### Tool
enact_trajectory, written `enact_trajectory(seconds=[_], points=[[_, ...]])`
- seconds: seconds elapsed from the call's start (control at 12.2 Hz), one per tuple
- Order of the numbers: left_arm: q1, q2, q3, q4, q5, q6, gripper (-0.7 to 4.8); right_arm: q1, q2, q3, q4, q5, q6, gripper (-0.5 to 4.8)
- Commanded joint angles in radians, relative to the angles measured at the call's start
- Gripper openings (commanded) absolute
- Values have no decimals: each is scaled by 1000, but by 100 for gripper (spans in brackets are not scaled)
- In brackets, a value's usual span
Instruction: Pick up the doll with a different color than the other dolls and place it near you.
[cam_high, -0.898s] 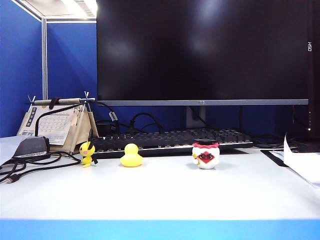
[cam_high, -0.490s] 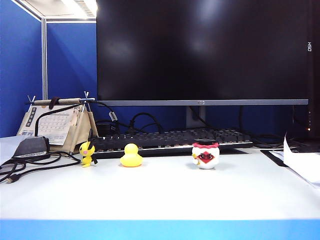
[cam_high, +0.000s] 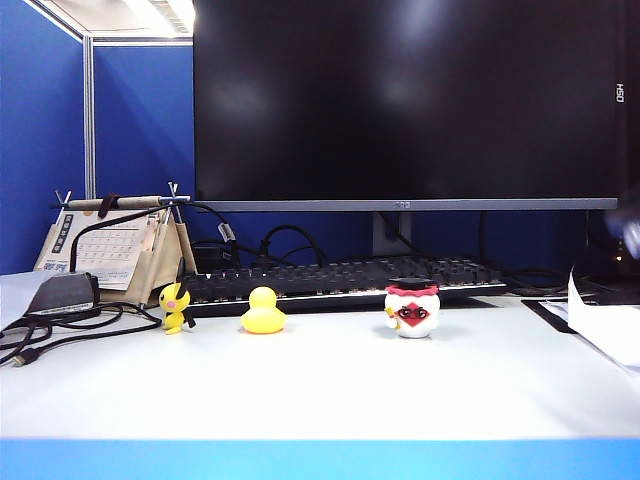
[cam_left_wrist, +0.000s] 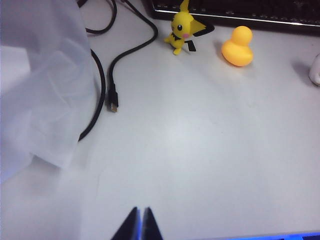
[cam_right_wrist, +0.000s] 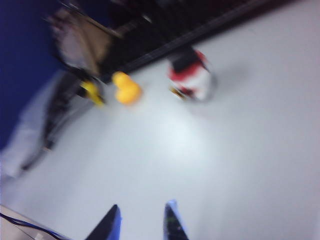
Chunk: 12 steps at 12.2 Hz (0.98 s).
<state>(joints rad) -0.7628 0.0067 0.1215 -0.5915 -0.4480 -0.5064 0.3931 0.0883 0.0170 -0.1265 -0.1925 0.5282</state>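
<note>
Exterior: white red-collared doll (cam_high: 412, 310) at 3 o'clock of rubber duck (cam_high: 263, 311). My left gripper (cam_left_wrist: 140, 222) clenched; my right gripper (cam_right_wrist: 141, 220) parted, both empty, seen only by wrist cameras.

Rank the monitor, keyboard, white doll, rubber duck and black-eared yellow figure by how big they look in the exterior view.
1. Monitor
2. Keyboard
3. White doll
4. Rubber duck
5. Black-eared yellow figure, smallest

The three toys stand in one row, so nearness hardly skews them.
</note>
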Motion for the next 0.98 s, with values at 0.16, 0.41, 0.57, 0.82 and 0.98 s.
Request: enact_trajectory(seconds=[0.16,0.41,0.57,0.82,0.98], points=[[0,1,2,2,0,1,24,10,129,43,225,-52,76,186],[0,1,2,2,0,1,24,10,473,171,387,-58,-45,284],[0,1,2,2,0,1,24,10,774,313,462,-53,-155,284],[0,1,2,2,0,1,24,23,1240,494,472,-76,-189,350],[0,1,2,2,0,1,24,23,1422,522,486,-77,-188,399]])
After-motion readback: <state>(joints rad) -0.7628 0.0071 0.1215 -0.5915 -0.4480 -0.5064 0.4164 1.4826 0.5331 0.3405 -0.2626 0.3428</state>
